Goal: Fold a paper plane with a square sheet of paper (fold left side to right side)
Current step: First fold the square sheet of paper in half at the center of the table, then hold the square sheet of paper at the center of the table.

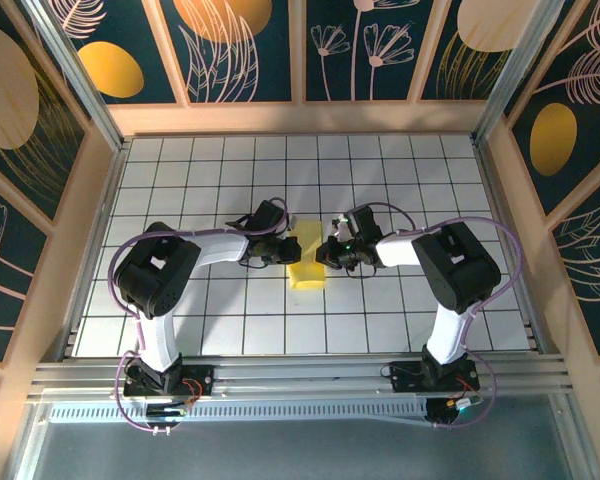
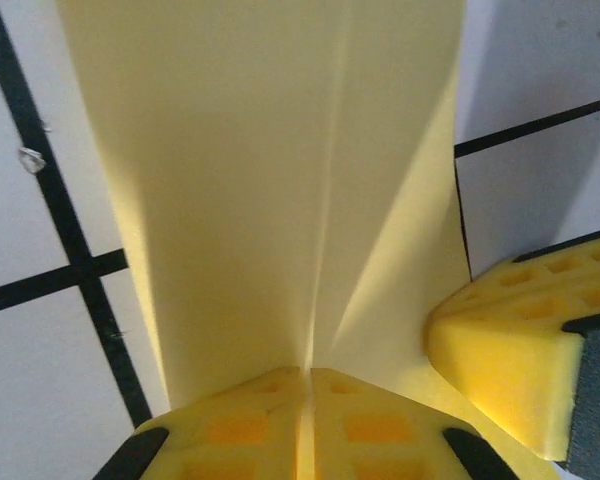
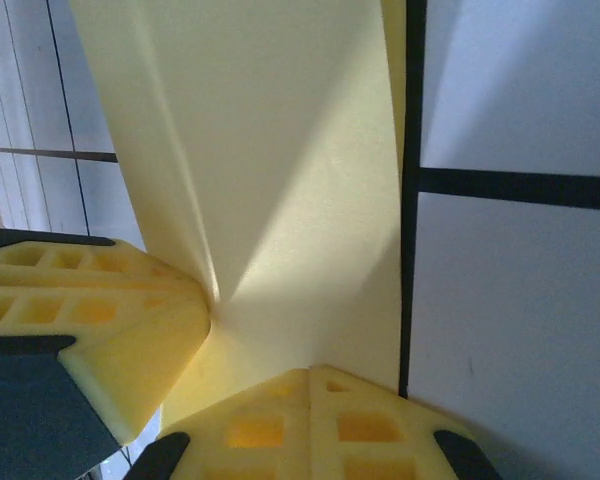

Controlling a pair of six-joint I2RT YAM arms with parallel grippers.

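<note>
Left pincer [image 2: 308,385]: yellow pads pressed together, clenched on near edge of square sheet of paper [image 2: 270,180]; tension creases fan out from nip.
Right pincer [image 3: 310,385]: likewise clenched on sheet edge, close beside left one.
Sheet: mid tabletop [image 1: 180,180], between both arms, bowed up off grid; from above reads as narrow strip.
Judgement: left-to-right fold in hand, not yet flattened.
Next: carry held edge across to right, match edges squarely, lay down, press crease. Uneven pull risks skew or tear.

Overhead camera looks down; both wrist cameras closely share the paper [image 2: 280,200].
</note>
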